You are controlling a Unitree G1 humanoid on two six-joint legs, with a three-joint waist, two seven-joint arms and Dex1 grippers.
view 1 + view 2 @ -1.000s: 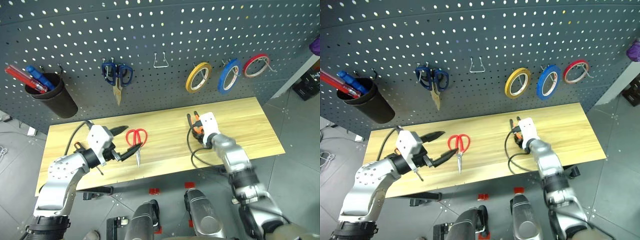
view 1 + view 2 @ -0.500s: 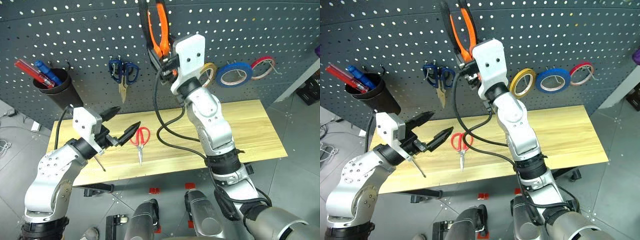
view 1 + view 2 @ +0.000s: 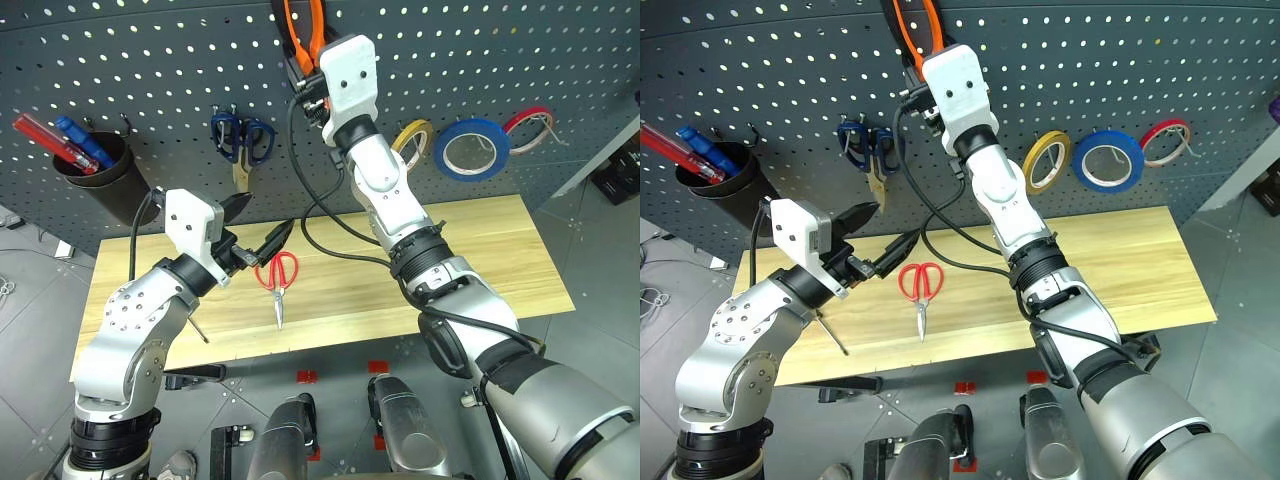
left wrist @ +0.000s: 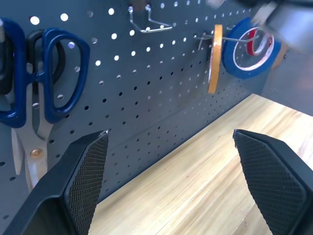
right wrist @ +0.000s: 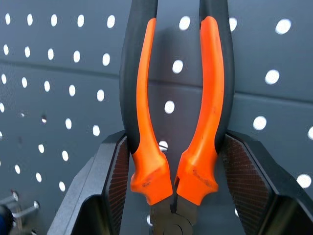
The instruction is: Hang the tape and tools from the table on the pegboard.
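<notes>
Left gripper (image 3: 256, 236) spread wide, empty, above table (image 3: 480, 250) – red-looped scissors (image 3: 277, 277) on planks just beside it. Right gripper (image 5: 172, 196) raised at pegboard (image 3: 500, 50), pinching orange-and-black pliers (image 5: 171, 98), handles up. Blue tape ring (image 3: 471, 146) hangs on pegboard.

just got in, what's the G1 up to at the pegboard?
The right gripper is shut on the orange-and-black pliers, raised against the dark grey pegboard, handles up. The left gripper hovers open and empty over the light wood table. The red-looped scissors lie on the table. The blue tape ring hangs on the board.
</notes>
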